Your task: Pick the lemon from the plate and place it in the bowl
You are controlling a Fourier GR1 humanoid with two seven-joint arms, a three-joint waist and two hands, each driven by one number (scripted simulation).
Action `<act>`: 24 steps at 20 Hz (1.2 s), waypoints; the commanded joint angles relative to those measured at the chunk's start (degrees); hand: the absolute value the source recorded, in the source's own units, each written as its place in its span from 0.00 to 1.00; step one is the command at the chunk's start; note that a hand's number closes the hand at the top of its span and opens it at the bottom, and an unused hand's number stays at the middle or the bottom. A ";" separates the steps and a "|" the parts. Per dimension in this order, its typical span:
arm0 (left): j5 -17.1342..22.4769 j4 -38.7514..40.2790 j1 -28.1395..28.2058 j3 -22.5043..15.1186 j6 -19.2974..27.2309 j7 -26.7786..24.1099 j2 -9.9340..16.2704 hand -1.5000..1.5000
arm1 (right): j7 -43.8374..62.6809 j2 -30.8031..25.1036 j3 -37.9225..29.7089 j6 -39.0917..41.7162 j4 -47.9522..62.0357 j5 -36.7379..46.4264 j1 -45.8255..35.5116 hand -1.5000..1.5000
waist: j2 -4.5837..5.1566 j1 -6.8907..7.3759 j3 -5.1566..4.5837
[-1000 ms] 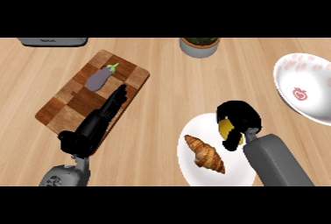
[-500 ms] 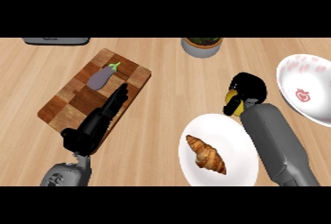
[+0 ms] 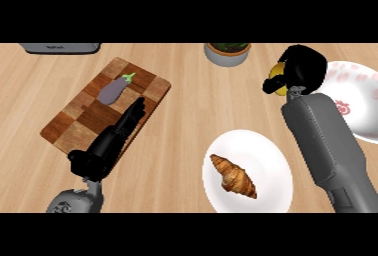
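My right hand (image 3: 301, 69) is curled round the yellow lemon (image 3: 276, 76), of which only a sliver shows at the hand's left side. The hand hangs above the counter just left of the white bowl with red marks (image 3: 353, 95) at the right edge. The white plate (image 3: 251, 145) lies lower in the view and bears a brown croissant (image 3: 233, 176). My left hand (image 3: 111, 142) rests open at the lower left, its straight fingers lying over the edge of a wooden cutting board (image 3: 88, 112).
A purple eggplant (image 3: 115, 90) lies on the cutting board. A grey pot with a plant (image 3: 227, 53) stands at the back centre. A dark appliance (image 3: 59, 47) sits at the back left.
My right hand has lifted the lemon off the plate and carried it up and to the right, toward the bowl. The left hand has stayed still.
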 commanded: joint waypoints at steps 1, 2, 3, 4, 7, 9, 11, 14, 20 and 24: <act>1.00 -0.22 0.99 0.71 -0.66 0.08 0.35 0.50 | -0.45 -2.54 -3.55 -6.83 -5.41 -0.91 -1.52 1.00 | -0.09 -0.55 0.01; 0.50 -1.45 1.78 0.62 -1.02 -0.19 1.25 0.50 | 1.37 -2.10 -4.30 -5.85 -6.82 -1.45 -2.70 1.00 | -0.17 -0.43 0.00; -0.44 1.32 0.29 0.09 -0.10 -1.34 -0.20 0.50 | 1.47 -1.20 -4.97 -9.72 -4.54 -0.78 -2.60 1.00 | 0.16 -0.26 0.00; 0.23 0.98 0.28 1.67 -0.86 -1.60 1.24 0.50 | 2.87 -1.47 -4.55 -7.86 -7.69 -0.53 -1.79 1.00 | -0.02 -0.54 -0.02; -0.69 -0.98 0.02 -0.15 0.28 2.04 -0.49 0.50 | -0.29 -5.03 -8.84 -9.72 -2.93 -2.70 -2.82 1.00 | 0.16 -0.03 0.01; 0.90 3.23 -4.12 2.61 -1.28 0.98 0.28 0.50 | 0.36 -4.74 -7.43 -9.08 -3.14 -1.04 0.41 1.00 | 0.16 -0.40 -0.01; 1.28 -1.33 1.65 2.25 -2.50 -0.26 1.97 0.50 | -2.03 -9.92 -9.91 -7.75 -0.05 -1.74 -0.64 1.00 | 0.12 0.00 0.00; -0.50 4.78 -1.61 1.97 -0.49 -3.33 -0.59 0.50 | -2.47 -12.65 -10.00 -10.21 2.60 1.08 -0.32 1.00 | 0.26 -0.28 -0.02; 0.20 1.02 -1.99 2.47 -2.22 -0.44 1.15 0.50 | -8.16 -17.86 -12.42 -19.16 11.33 3.01 2.62 1.00 | 0.31 0.08 0.02; -0.44 -0.39 -1.67 0.56 -0.70 1.37 -1.24 0.50 | -12.12 -17.71 -15.70 -11.53 21.04 -3.09 -0.37 1.00 | 0.55 0.81 0.08</act>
